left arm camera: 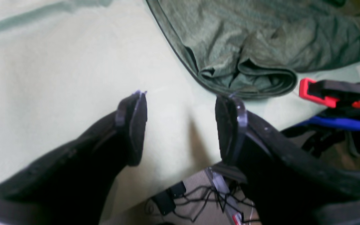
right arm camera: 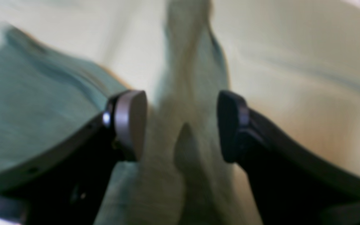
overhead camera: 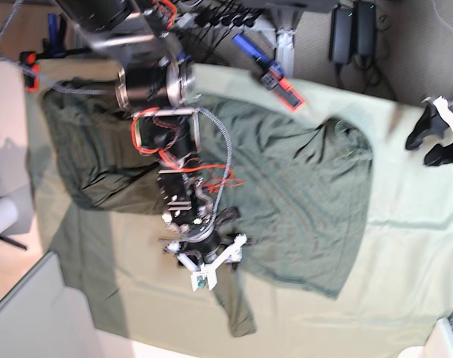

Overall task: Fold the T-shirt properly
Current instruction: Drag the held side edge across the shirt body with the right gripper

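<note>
Currently the right gripper [overhead camera: 210, 262] hangs with its jaws spread wide and nothing between them, pointed down at the near side of the T-shirt [overhead camera: 286, 186]. In its own wrist view, which is blurred, a raised ridge of fabric runs straight up through the gap between the pads [right arm camera: 130, 125]; whether that ridge is shirt or the pale cloth beneath cannot be told. Just beyond the claw, a narrow tongue of the shirt, probably a sleeve, trails out toward the table's edge, and the pose suggests the arm is lined up to pinch that part for a fold.

Outward from there, the dark olive shirt spreads flat to one side of the claw and lies bunched and shadowed under the arm on the other. All of it rests on the pale sage-green cloth sheet [overhead camera: 405, 246].

Well apart, at the table's edge, the left gripper [left arm camera: 180, 125] also stands open and empty over bare sheet, with a rolled hem corner of the shirt just ahead of its fingertips. A red-and-black clamp [left arm camera: 333, 92] pins the sheet nearby.
</note>
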Controlling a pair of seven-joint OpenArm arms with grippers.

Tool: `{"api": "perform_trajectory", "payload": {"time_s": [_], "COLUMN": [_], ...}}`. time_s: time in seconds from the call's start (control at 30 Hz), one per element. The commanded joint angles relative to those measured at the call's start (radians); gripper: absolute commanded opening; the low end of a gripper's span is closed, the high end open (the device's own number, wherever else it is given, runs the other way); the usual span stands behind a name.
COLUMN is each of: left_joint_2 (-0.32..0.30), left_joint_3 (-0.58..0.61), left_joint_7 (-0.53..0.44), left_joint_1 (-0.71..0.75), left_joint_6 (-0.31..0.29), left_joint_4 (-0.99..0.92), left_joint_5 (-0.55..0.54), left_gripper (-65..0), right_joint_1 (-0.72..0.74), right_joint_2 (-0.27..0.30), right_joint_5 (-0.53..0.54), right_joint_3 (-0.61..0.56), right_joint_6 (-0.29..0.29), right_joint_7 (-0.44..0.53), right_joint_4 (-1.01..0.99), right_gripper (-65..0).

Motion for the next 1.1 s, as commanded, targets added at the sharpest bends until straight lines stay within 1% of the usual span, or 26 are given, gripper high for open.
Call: {"api": "perform_trajectory", "payload": {"time_s": [0.0, 0.13, 0.43, 0.47, 0.5, 0.6, 0.63, 0.77, 0.83, 0.93, 1.03, 1.07], "left_joint_2": [-0.014, -0.014, -0.014, -0.014, -0.014, -0.014, -0.014, -0.014, -0.014, -0.014, -0.014, -0.014], "left_joint_3": [-0.006, -0.006, -0.006, -0.006, -0.006, -0.006, -0.006, -0.006, -0.006, -0.006, -0.006, -0.006], "left_joint_7": [-0.018, -0.026, -0.026, -0.027, -0.028, -0.035, -0.038, -0.045, -0.054, -0.067, -0.08, -0.087], "left_joint_1": [0.001, 0.0, 0.0, 0.0, 0.0, 0.0, 0.0, -0.003, -0.003, -0.005, -0.021, -0.028], "left_joint_6": [-0.015, -0.015, -0.015, -0.015, -0.015, -0.015, -0.015, -0.015, -0.015, -0.015, -0.015, -0.015], "left_joint_4": [0.013, 0.013, 0.013, 0.013, 0.013, 0.013, 0.013, 0.013, 0.013, 0.013, 0.013, 0.013], "left_joint_5": [-0.019, -0.021, -0.016, -0.015, -0.015, -0.014, -0.014, -0.014, -0.014, -0.012, 0.015, 0.028], "left_gripper": [-27.0, -27.0, -27.0, -27.0, -27.0, -27.0, -27.0, -27.0, -27.0, -27.0, -27.0, -27.0], "right_joint_1": [0.048, 0.047, 0.038, 0.038, 0.038, 0.038, 0.038, 0.037, 0.029, 0.002, -0.039, -0.055], "right_joint_2": [0.006, 0.019, 0.01, 0.01, 0.01, 0.011, 0.011, 0.011, 0.01, 0.005, -0.005, -0.006], "right_joint_5": [0.003, 0.004, 0.007, 0.007, 0.007, -0.025, -0.042, -0.078, -0.086, -0.085, -0.074, -0.058], "right_joint_3": [0.003, 0.003, 0.002, 0.002, 0.002, 0.003, 0.003, 0.003, 0.002, 0.002, -0.005, -0.015], "right_joint_6": [-0.005, -0.005, 0.0, 0.0, 0.0, 0.0, 0.0, 0.009, 0.032, 0.105, 0.186, 0.201], "right_joint_7": [0.031, 0.034, 0.084, 0.087, 0.091, 0.125, 0.133, 0.132, 0.131, 0.131, 0.127, 0.123], "right_joint_4": [-0.016, -0.05, -0.046, -0.045, -0.045, -0.045, -0.044, -0.018, 0.019, 0.111, 0.227, 0.263], "right_gripper": [-29.4, -29.4, -29.8, -32.4, -37.2, -59.9, -65.0, -65.0, -65.0, -65.0, -65.0, -65.0]}}
